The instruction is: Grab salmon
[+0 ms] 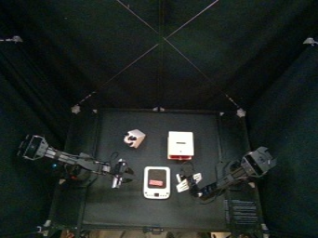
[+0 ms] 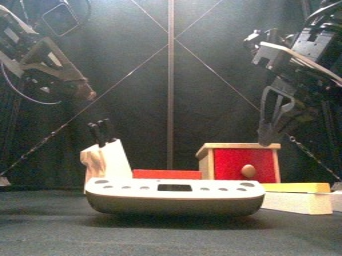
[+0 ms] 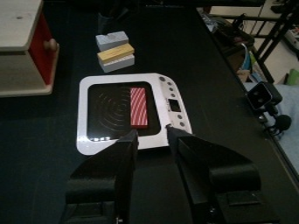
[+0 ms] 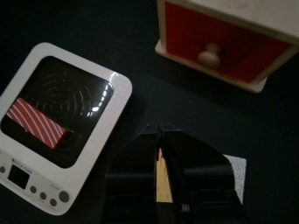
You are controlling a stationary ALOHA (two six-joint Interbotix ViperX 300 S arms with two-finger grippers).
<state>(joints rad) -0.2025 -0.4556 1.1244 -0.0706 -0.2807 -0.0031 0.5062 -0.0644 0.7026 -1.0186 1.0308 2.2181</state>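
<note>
Salmon (image 3: 139,107), a red striped strip, lies on a white scale (image 3: 87,131) in the front middle of the surface (image 3: 222,105). The left hand (image 3: 155,140) is just beside the scale's edge, jaws apart and empty. The right hand (image 4: 160,140) hangs near the scale, jaws slightly apart, holding nothing.

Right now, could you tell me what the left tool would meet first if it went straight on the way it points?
Most likely the white pack with the red strip: in the left wrist view the left tool aims at its near edge, with nothing between. Depth is uncertain.
</note>
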